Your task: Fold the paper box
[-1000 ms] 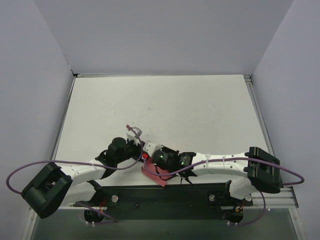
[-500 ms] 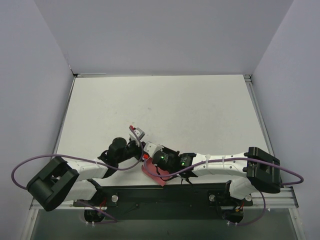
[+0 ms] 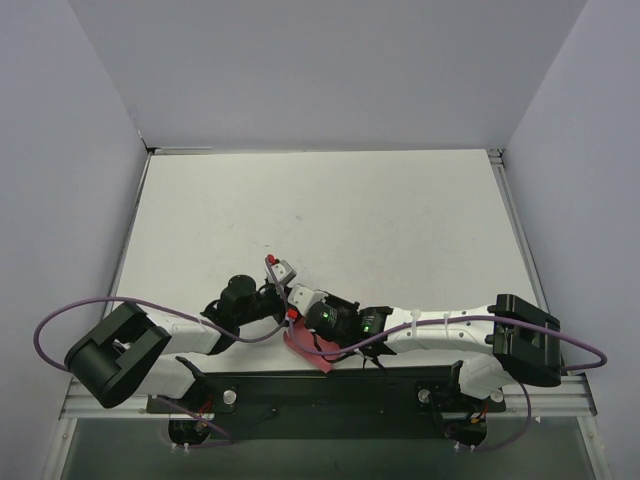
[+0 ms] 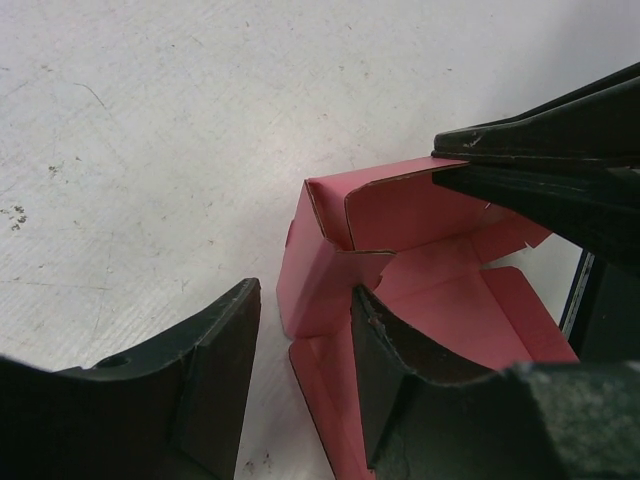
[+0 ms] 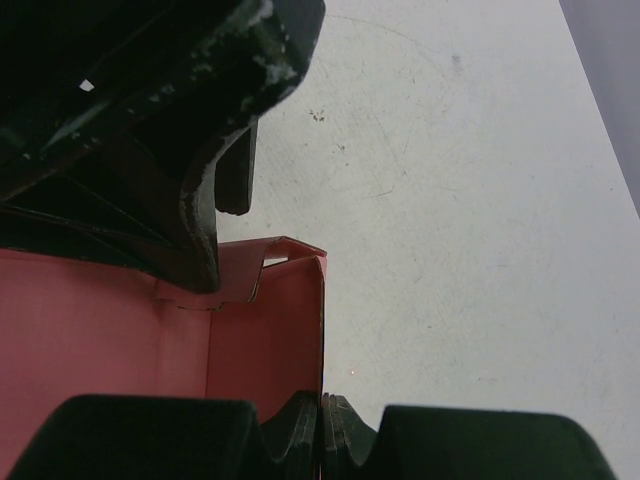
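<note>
- A small pink-red thin card paper box (image 4: 400, 215) lies part-folded on the white table (image 3: 330, 210), at the middle of the near edge, just ahead of the arm bases.
- The right end effector (image 5: 322, 408) has its jaws closed tight on the top edge of one upright wall of the box.
- The left end effector (image 4: 305, 300) is partly open and straddles a raised corner wall, one finger inside the box and the other outside over bare table. A gap shows on the outer side, so it seems to grip nothing.
- Loose flaps lie flat on the table beside the raised walls.
</note>
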You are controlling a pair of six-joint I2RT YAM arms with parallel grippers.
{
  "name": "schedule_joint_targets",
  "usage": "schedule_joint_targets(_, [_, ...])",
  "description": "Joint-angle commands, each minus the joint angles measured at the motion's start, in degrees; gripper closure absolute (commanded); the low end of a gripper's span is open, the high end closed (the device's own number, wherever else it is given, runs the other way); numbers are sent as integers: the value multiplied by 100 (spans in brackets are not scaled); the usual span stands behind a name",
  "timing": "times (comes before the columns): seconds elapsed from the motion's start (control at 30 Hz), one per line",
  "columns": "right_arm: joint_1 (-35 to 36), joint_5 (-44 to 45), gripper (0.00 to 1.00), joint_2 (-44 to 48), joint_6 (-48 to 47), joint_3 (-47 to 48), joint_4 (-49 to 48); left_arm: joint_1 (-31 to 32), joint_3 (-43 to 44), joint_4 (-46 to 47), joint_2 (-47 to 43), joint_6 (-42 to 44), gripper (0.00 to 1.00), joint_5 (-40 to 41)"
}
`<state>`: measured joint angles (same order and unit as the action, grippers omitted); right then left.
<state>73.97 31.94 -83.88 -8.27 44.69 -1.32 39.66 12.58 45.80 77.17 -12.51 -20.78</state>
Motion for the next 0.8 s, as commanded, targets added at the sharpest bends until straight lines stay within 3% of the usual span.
schedule_joint_targets(0.0, [65,-206,100,108,28,-13,-219,103,245,430,132,346,48,-190])
schedule_joint_targets(0.77, [56,-109,100,91,-25,-30,-219,121,447,702,563,504,45,-427])
